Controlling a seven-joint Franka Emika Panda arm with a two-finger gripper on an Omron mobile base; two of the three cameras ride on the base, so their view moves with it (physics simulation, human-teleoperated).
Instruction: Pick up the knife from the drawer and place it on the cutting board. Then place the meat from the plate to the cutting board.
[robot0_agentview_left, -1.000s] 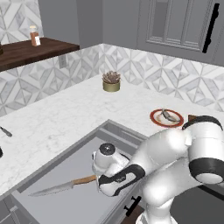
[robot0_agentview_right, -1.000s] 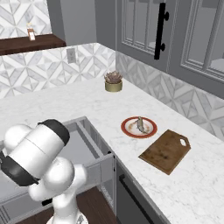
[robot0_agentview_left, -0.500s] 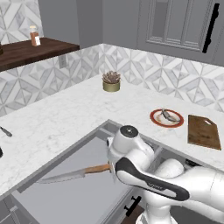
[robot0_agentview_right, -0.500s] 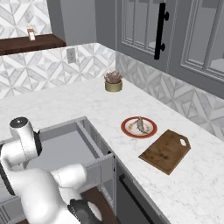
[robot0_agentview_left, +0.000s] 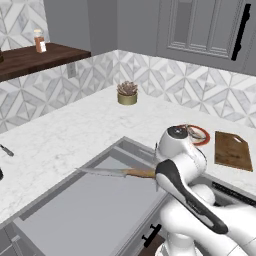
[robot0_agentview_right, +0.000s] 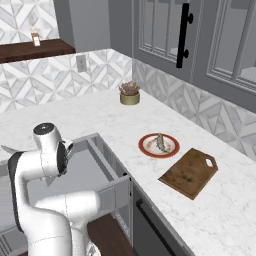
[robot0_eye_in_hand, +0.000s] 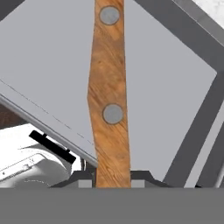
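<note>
Showing glossy white rounded arm (robot0_agentview_left: 200, 210) shells, bulging at the links, carrying black bands at the joints and a round dark-grey cap (robot0_agentview_left: 176, 132) topping the upper joint

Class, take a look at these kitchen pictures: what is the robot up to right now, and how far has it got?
The robot's gripper is shut on the wooden handle of the knife, holding it level above the open drawer. The cutting board on the counter has nothing on it yet, and the meat lies on the plate beside it. So the knife is picked up but not yet placed, and the meat step has not begun.
</note>
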